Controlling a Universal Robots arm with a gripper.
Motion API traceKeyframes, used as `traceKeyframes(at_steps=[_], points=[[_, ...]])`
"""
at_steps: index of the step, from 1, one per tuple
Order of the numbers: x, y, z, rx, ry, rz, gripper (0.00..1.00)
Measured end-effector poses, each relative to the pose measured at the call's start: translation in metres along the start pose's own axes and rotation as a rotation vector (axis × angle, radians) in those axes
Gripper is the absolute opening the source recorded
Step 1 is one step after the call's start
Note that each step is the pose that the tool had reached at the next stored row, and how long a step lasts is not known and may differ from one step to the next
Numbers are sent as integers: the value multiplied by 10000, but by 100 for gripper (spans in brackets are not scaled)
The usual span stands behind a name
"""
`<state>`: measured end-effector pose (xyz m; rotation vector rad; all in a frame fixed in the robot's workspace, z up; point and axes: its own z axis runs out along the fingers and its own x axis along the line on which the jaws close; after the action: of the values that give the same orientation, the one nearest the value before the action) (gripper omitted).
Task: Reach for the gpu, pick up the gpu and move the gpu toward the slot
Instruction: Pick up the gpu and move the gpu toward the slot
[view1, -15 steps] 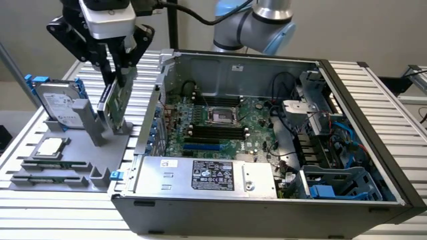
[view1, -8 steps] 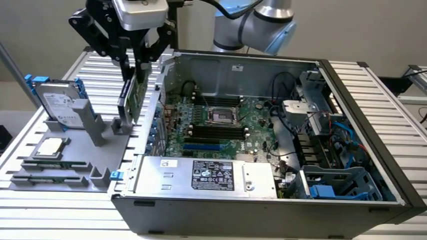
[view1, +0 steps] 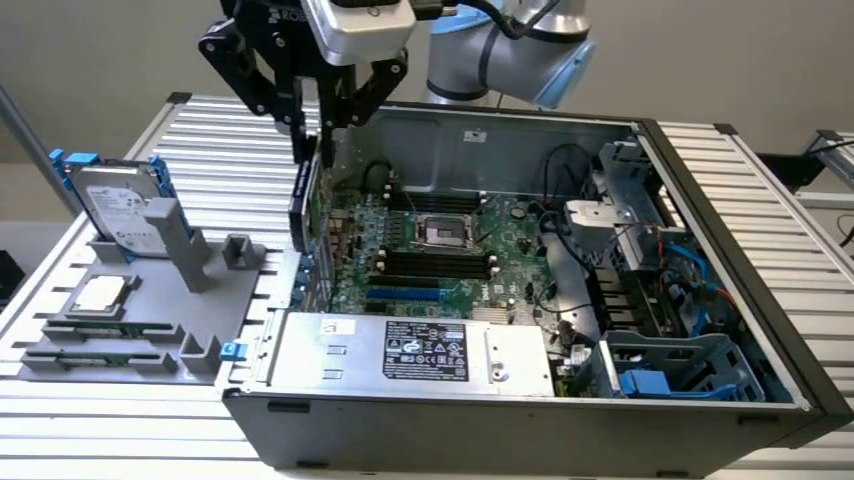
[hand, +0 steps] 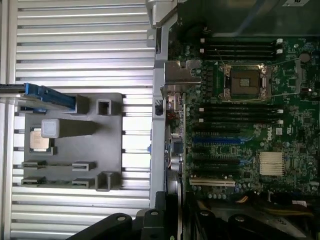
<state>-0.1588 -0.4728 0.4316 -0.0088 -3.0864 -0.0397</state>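
Note:
The gpu (view1: 304, 195) hangs on edge as a thin dark card just above the open computer case's (view1: 747, 330) wall on the exterior view's left. My gripper (view1: 320, 125) is shut on its upper edge. In the wrist view the gpu (hand: 171, 150) runs edge-on away from my gripper (hand: 170, 217), and a silver bracket (hand: 177, 82) shows at its far end. The card sits over the motherboard's edge. The blue slot (view1: 400, 296) (hand: 215, 141) lies lower on the green motherboard (view1: 454, 250), a short way toward the exterior view's right.
A grey fixture (view1: 147, 330) outside the case holds an upright silver hard drive with blue rails (view1: 118, 205) and a small square processor chip (view1: 103, 293). A silver power supply (view1: 414, 350) fills the case's near side. Cables and drive cages (view1: 654, 290) crowd its right.

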Motion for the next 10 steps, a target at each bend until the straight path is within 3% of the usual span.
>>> traceKeyframes(at_steps=[10], points=[[-458,17,46,0,1,1,26]])
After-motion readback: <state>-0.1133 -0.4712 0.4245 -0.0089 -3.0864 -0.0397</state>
